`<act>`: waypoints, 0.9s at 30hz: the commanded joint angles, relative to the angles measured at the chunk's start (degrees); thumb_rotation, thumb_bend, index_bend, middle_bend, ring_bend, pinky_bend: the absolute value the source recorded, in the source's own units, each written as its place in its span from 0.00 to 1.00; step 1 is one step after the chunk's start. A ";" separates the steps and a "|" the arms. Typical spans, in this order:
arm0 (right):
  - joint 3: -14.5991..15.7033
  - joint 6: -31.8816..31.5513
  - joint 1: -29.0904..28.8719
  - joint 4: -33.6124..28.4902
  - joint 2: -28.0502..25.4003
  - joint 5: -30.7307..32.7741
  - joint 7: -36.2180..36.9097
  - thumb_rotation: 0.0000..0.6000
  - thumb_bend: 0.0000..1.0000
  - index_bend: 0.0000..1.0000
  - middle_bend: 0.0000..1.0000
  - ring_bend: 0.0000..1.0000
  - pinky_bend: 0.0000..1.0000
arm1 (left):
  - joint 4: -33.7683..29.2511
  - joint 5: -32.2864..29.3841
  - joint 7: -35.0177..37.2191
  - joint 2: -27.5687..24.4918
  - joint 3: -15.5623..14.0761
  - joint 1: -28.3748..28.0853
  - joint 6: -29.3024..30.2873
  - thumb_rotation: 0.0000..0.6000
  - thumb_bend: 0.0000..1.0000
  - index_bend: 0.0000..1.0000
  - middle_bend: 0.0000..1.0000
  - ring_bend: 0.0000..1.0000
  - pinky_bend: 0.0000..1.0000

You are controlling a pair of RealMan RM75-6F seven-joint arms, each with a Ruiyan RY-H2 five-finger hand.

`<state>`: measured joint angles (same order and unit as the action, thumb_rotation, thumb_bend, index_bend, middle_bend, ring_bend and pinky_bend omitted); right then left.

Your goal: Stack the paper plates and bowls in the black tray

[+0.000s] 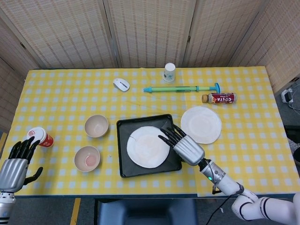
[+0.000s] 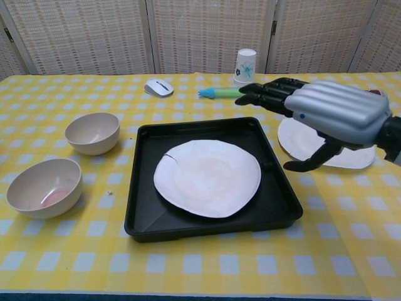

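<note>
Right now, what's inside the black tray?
One paper plate lies flat in the black tray. No bowls are in it. The plate hides most of the tray floor, so what may lie beneath cannot be seen.

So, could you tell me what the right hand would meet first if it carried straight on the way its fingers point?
Probably nothing nearby: the right hand points nearly level, and would pass above the paper plate and the black tray.
</note>
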<state>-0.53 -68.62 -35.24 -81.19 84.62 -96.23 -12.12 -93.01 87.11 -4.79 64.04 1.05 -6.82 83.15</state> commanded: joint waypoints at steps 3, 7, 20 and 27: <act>2.60 -8.06 5.85 5.19 -2.36 -1.87 6.03 1.00 0.25 0.24 0.00 0.00 0.00 | -0.09 0.15 -0.67 0.11 -0.26 -0.16 -0.48 1.00 0.36 0.02 0.00 0.00 0.00; 3.40 -11.02 9.19 12.32 -0.41 -0.68 10.53 1.00 0.25 0.29 0.00 0.00 0.00 | -0.45 0.98 -1.36 0.30 -0.58 0.02 0.08 1.00 0.36 0.02 0.00 0.00 0.00; 1.95 -15.06 15.20 33.92 8.96 3.41 18.20 1.00 0.25 0.43 0.01 0.02 0.00 | -0.08 0.94 -1.16 0.78 -0.30 -1.42 -1.92 1.00 0.36 0.00 0.00 0.00 0.00; 1.44 -11.80 14.82 39.84 12.06 4.56 21.96 1.00 0.25 0.46 0.03 0.03 0.00 | 0.01 0.32 -1.24 0.91 0.08 -1.91 -2.49 1.00 0.36 0.00 0.00 0.00 0.00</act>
<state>1.04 -80.98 -20.36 -42.30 95.94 -91.82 9.30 -93.02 87.44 -6.00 64.93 1.12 -8.71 80.67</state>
